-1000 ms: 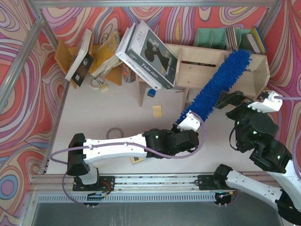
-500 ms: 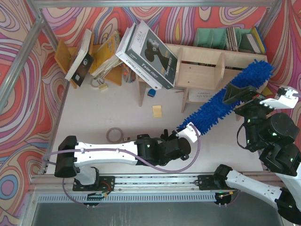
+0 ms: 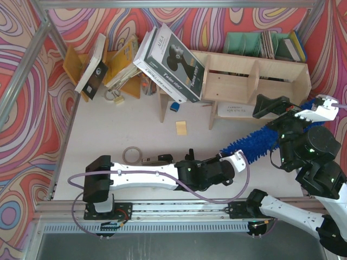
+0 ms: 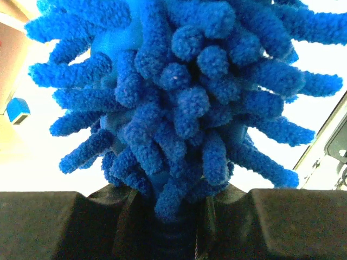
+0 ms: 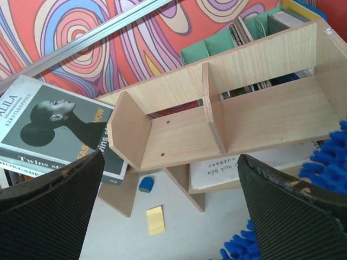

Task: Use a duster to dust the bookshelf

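One bookshelf (image 3: 233, 81): pale plywood, the widest thing on the table (image 3: 108, 130), at one o'clock from the table's middle in the top view. Its open compartments show from above.
Duster (image 3: 259, 142): bright blue and fluffy. Its long axis runs from eight o'clock to two o'clock. The far tip sits just beside the shelf's right end, and whether it touches cannot be told.
Right gripper (image 3: 297, 108): fingers spread wide, holding nothing. It hovers over the duster's far half, with the shelf at eleven o'clock.
Left gripper (image 4: 168, 216): pinching the duster's base at its eight o'clock end. Blue bristles fill the wrist view.
Key relation: from the left gripper the compartments lie near one o'clock, while the duster points to two. The head probably needs to swing toward twelve. The left arm carries the tool, and the right arm is nearer the shelf.
Yellow note (image 3: 181, 128): small, on the table at five o'clock of the shelf's left end.
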